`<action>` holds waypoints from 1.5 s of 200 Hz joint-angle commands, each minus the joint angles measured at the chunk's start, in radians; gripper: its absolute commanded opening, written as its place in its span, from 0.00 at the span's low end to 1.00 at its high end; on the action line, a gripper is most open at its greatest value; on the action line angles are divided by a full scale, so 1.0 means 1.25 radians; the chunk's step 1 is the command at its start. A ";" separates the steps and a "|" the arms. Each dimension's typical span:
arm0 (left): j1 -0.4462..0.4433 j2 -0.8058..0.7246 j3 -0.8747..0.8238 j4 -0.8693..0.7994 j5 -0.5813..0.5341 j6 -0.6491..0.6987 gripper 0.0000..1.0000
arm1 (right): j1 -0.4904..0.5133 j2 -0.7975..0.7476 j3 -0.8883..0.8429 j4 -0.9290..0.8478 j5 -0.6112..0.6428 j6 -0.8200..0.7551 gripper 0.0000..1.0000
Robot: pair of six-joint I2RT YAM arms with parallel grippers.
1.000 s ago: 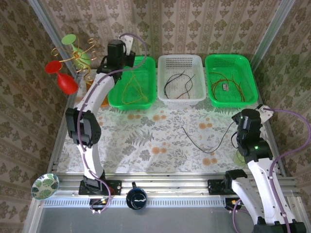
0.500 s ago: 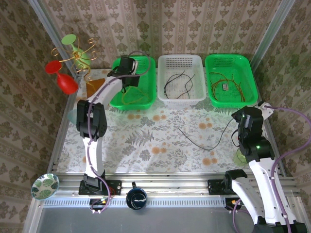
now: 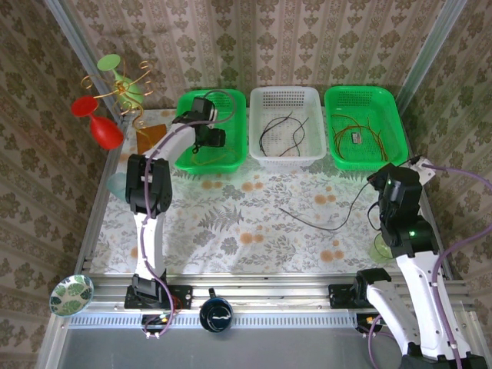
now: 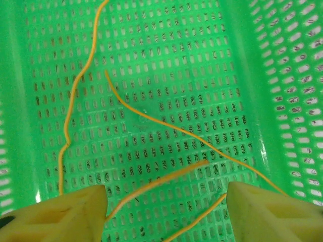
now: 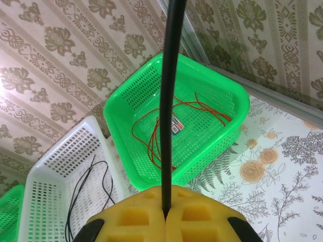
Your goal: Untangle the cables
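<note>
Looking down from the top camera, I have the left hand (image 3: 208, 139) reached out over the left green basket (image 3: 232, 108) at the far side of the worktop (image 3: 231, 223). On its wrist camera the left hand (image 4: 164, 201) stands wide, its two yellow fingers (image 4: 65, 212) well apart at the bottom corners and nothing between them. The yellow cable (image 4: 174, 129) lies loose on the mesh floor of that basket (image 4: 166, 60), one strand running down the left side, another crossing on a slant toward the right finger, and a loop passing through the gap under the hand. I cannot tell whether any strand touches a finger.

The right hand (image 3: 387, 187) sits near the right edge of the worktop, pinched tight on the black cable (image 3: 323, 225). From the wrist I see that cable (image 5: 170, 101) rising straight out of the seam where the pads (image 5: 136, 217) meet. From above, it trails leftward from the hand across the floral worktop in a shallow curve.

The white basket (image 3: 284, 94) in the middle holds two more black cables (image 3: 265, 134). The right green basket (image 3: 392, 115) holds the red-orange cables (image 3: 369, 134) in loose loops around a small tag
</note>
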 commanded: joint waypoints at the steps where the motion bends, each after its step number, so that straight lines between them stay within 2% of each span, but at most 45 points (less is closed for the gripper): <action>1: 0.003 -0.086 0.043 -0.017 0.006 0.013 0.74 | 0.006 0.001 0.038 -0.011 -0.012 -0.008 0.00; 58: -0.024 -0.208 0.011 -0.008 -0.034 0.050 0.83 | 0.007 0.021 0.134 0.018 -0.099 -0.013 0.00; 100: -0.061 -0.343 -0.121 0.029 -0.009 0.026 0.84 | 0.010 0.088 0.241 0.119 -0.188 0.010 0.00; 134: -0.100 -0.496 -0.337 0.151 -0.001 -0.046 0.84 | 0.027 0.190 0.369 0.182 -0.236 0.029 0.00; 144: -0.137 -0.534 -0.396 0.191 -0.001 -0.065 0.84 | 0.037 0.217 0.399 0.202 -0.244 0.033 0.00; 181: -0.206 -0.624 -0.534 0.248 -0.034 -0.083 0.84 | 0.066 0.316 0.521 0.262 -0.261 0.010 0.00; 238: -0.250 -0.693 -0.647 0.289 -0.061 -0.146 0.84 | 0.080 0.487 0.762 0.319 -0.264 -0.024 0.00; 300: -0.281 -0.716 -0.694 0.292 -0.087 -0.189 0.84 | 0.102 0.781 1.062 0.284 -0.272 -0.033 0.00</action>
